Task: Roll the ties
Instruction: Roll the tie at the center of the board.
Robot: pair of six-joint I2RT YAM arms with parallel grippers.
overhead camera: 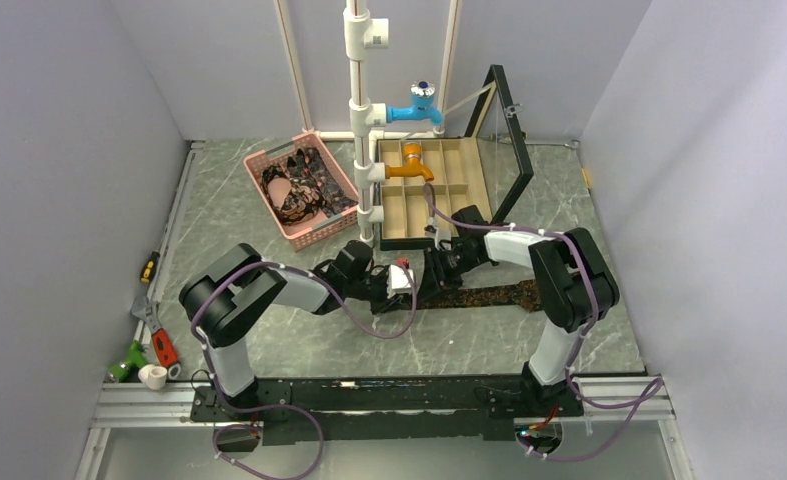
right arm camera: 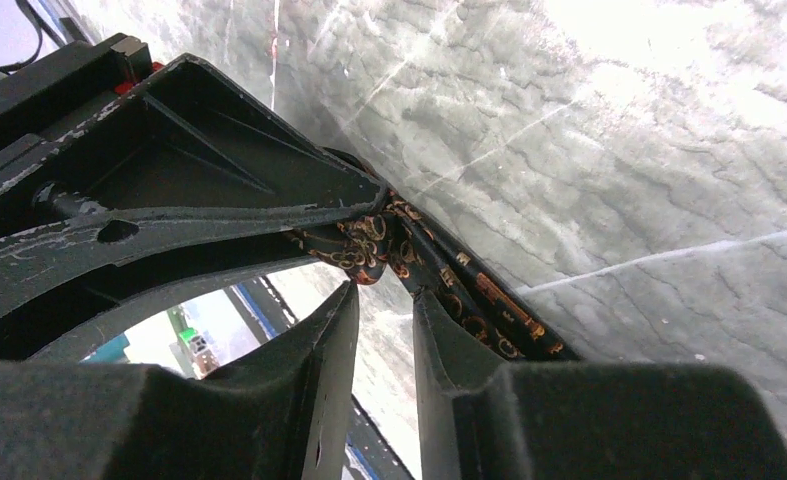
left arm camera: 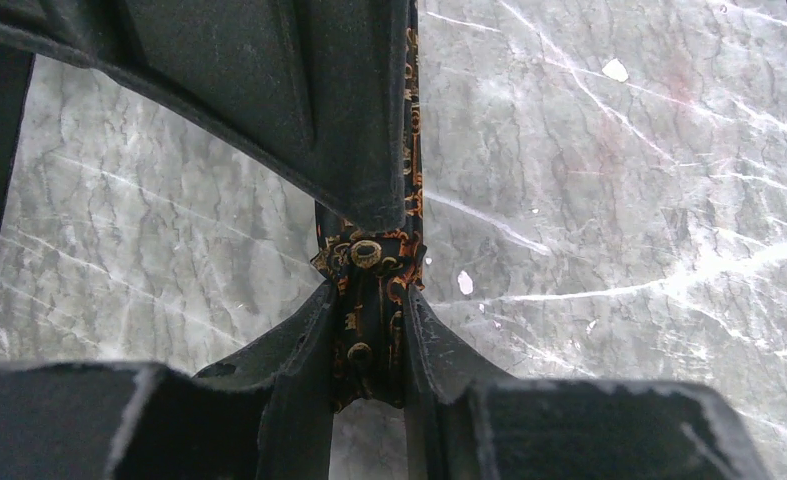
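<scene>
From above, the two arms meet near the middle of the desk (overhead camera: 469, 345). The left end effector (overhead camera: 394, 284) and right end effector (overhead camera: 435, 272) sit tip to tip over one end of a dark patterned tie (overhead camera: 489, 295). The tie lies flat and stretches toward the right edge. More ties (overhead camera: 304, 185) are heaped in a pink basket (overhead camera: 256, 160) toward the far left corner, beside an open wooden box (overhead camera: 469, 190).

In the left wrist view, the left end effector's fingers (left arm camera: 304, 345) are clamped on the narrow, bunched end of the tie. The rest of the tie runs away along the other arm's finger.

In the right wrist view, the right end effector's fingers (right arm camera: 334, 340) stand a narrow gap apart, with bare desk showing between them. The crumpled tie end sits at their tips against the left arm's finger. I cannot tell whether they pinch it.
</scene>
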